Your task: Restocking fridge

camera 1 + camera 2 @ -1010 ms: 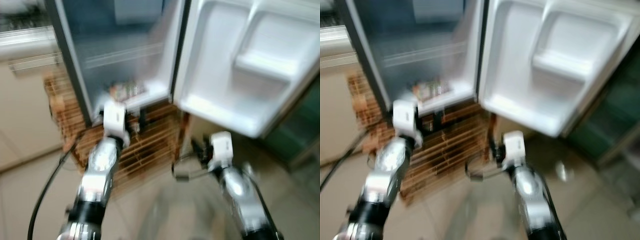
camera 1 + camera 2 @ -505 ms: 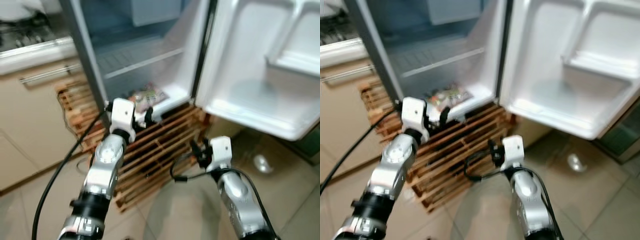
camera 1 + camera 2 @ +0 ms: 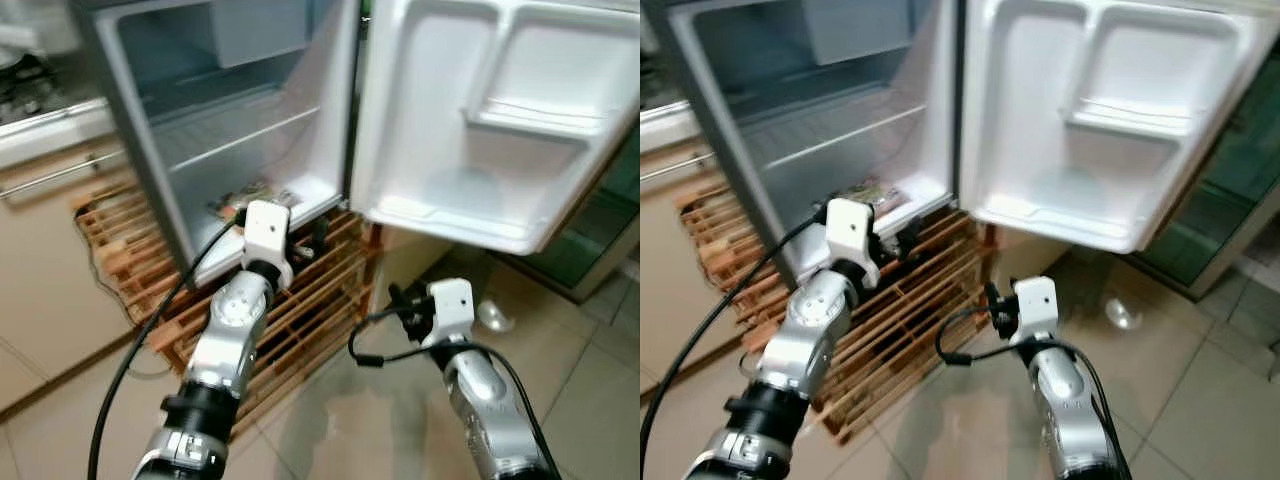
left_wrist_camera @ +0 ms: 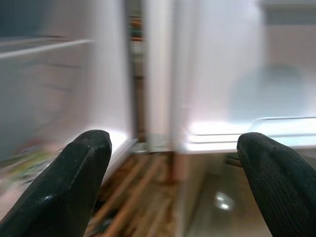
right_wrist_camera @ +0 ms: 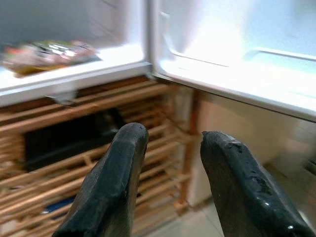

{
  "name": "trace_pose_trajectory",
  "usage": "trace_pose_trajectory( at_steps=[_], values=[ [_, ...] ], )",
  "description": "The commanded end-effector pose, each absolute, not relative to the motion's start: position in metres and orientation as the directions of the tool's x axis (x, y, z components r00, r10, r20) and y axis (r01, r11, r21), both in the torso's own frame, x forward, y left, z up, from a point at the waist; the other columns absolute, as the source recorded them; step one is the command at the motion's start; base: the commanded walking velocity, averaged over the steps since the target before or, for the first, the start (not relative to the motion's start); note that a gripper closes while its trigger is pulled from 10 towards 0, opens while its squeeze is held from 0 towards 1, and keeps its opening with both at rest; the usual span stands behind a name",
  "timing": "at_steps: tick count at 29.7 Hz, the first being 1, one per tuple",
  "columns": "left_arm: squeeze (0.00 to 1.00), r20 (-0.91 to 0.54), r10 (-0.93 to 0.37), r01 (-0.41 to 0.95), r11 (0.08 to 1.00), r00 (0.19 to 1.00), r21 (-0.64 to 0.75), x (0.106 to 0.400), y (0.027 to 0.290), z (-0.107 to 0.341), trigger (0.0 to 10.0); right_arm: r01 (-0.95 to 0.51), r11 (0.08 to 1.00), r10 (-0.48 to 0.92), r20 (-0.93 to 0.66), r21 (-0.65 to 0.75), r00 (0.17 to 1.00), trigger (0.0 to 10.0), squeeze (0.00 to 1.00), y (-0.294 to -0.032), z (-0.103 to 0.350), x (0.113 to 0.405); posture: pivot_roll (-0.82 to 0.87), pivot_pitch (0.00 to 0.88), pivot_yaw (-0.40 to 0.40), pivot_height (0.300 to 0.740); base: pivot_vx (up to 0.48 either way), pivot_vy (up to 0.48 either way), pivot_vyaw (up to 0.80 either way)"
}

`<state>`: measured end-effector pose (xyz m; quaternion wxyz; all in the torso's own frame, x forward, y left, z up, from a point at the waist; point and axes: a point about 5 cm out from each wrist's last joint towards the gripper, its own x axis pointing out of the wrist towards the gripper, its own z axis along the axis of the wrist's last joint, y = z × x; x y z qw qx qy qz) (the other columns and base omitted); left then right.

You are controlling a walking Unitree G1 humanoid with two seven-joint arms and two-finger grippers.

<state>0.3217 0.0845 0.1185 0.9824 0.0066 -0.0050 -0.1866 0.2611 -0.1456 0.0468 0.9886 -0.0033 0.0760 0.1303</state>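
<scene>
A small fridge (image 3: 230,120) stands open on a wooden pallet (image 3: 310,300), with its white door (image 3: 500,120) swung out to the right. A colourful packet (image 3: 245,198) lies on the fridge floor near the front edge, also seen as the packet (image 5: 47,52) in the right wrist view. My left gripper (image 3: 308,243) hovers just in front of the fridge's bottom lip, open and empty, its fingers (image 4: 74,182) spread wide. My right gripper (image 3: 405,305) is lower, in front of the pallet below the door, open with nothing between its fingers (image 5: 118,168).
A beige cabinet (image 3: 50,250) with a bar handle stands to the left of the fridge. A black cable (image 3: 130,360) trails from my left arm. A shiny spot (image 3: 493,315) lies on the tiled floor under the door. A dark glass-fronted unit (image 3: 600,230) is at the right.
The whole view has shifted and sharpened as the camera moved. Both grippers keep roughly the same stance before the fridge; the left one sits a little nearer the door hinge side.
</scene>
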Motion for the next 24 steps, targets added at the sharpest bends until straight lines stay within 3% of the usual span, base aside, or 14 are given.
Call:
trace_pose_trajectory(
  at_steps=[1, 9, 16, 20, 24],
  values=[
    [0.0, -0.01, -0.356, 0.356, 0.934, 0.935, 0.023, 0.323, 0.091, 0.115, 10.0, -0.263, 0.965, 0.263, -0.12, 0.013, 0.957, 10.0, 0.0, -0.143, 0.054, 0.264, -0.17, 0.0, 0.038, 0.74, 0.48, 0.0, 0.0],
    [0.0, -0.02, -0.319, 0.318, 0.947, 0.948, -0.039, 0.328, 0.091, 0.117, 10.0, -0.291, 0.956, 0.292, -0.115, 0.029, 0.949, 10.0, 0.0, -0.138, 0.056, 0.262, -0.18, 0.0, 0.042, 0.74, 0.474, 0.0, 0.0],
    [0.0, -0.019, -0.307, 0.307, 0.952, 0.952, 0.0, 0.329, 0.089, 0.118, 10.0, -0.321, 0.946, 0.323, -0.114, 0.035, 0.94, 10.0, 0.0, -0.135, 0.059, 0.26, -0.18, 0.0, 0.042, 0.74, 0.374, 0.0, 0.0],
    [0.0, -0.06, -0.308, 0.31, 0.95, 0.95, 0.03, 0.331, 0.087, 0.112, 10.0, -0.394, 0.917, 0.399, -0.111, 0.066, 0.91, 10.0, 0.0, -0.124, 0.062, 0.256, -0.18, 0.0, 0.041, 0.74, 0.0, 0.0, 0.0],
    [0.0, -0.206, -0.317, 0.328, 0.945, 0.926, 0.021, 0.336, 0.079, 0.087, 10.0, -0.445, 0.891, 0.453, -0.136, 0.085, 0.881, 10.0, 0.0, -0.115, 0.06, 0.247, -0.18, 0.0, 0.043, 0.74, 0.0, 0.0, 0.0]
  ],
)
